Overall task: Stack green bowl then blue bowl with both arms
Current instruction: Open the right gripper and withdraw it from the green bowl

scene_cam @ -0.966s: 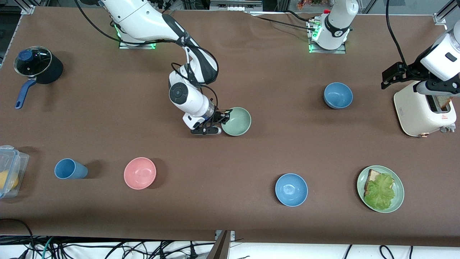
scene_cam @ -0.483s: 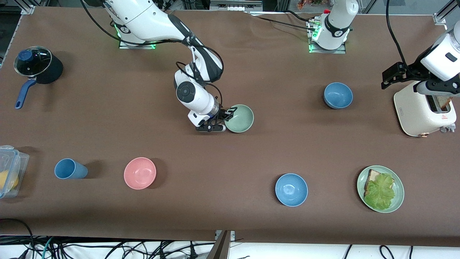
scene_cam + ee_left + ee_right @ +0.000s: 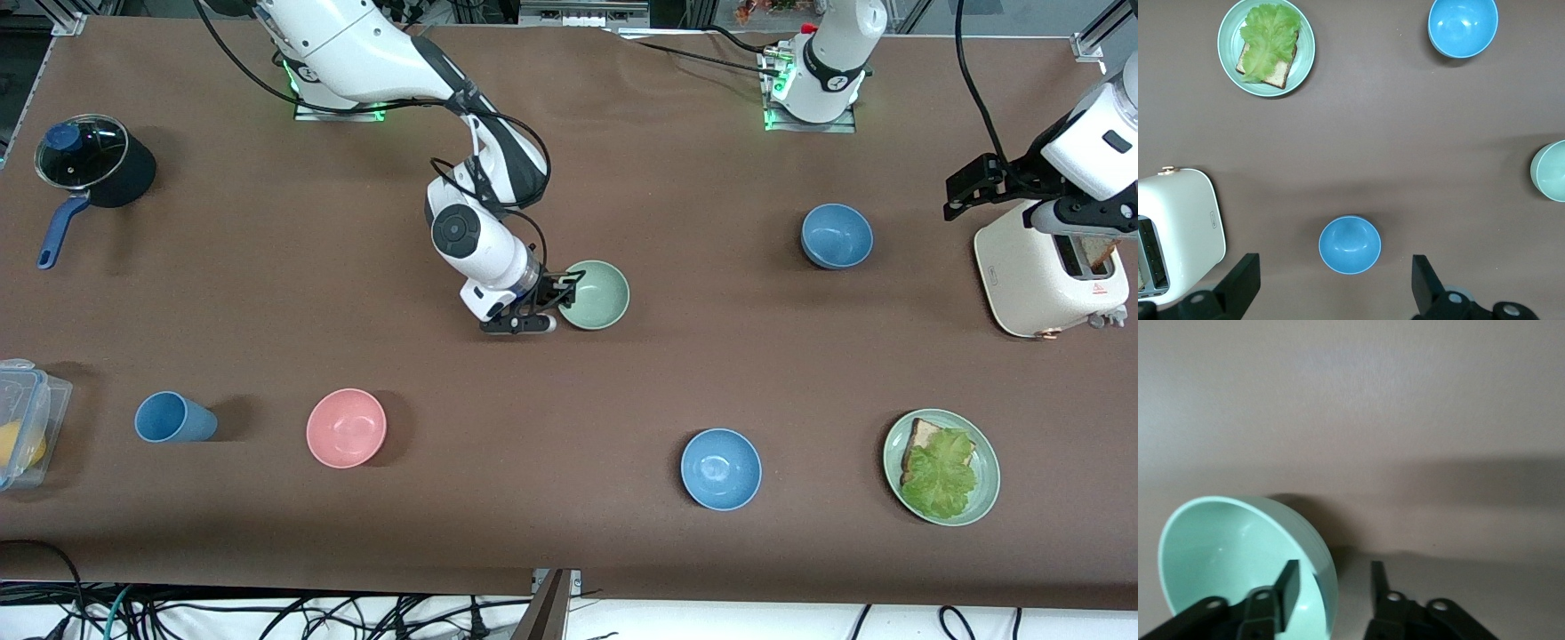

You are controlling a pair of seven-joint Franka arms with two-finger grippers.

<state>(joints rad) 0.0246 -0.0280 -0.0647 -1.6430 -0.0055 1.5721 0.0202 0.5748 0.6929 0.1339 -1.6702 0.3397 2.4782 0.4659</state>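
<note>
Front cam: high, across the table [image 3: 622, 551] from the robots, looking down at nearly the whole top; arm bases along the upper edge.

Left wrist cam: up high near the toaster [image 3: 1175, 227] at the left arm's end, facing straight down, wide look. Shares w/ front view the blue bowl [image 3: 1350, 245], brighter blue bowl [image 3: 1463, 25], sandwich plate [image 3: 1266, 47], edge of green bowl [image 3: 1550, 171].

Right wrist cam: v. close, low, mid-table, on the green bowl's rim; shares only that bowl w/ the other two.
</note>
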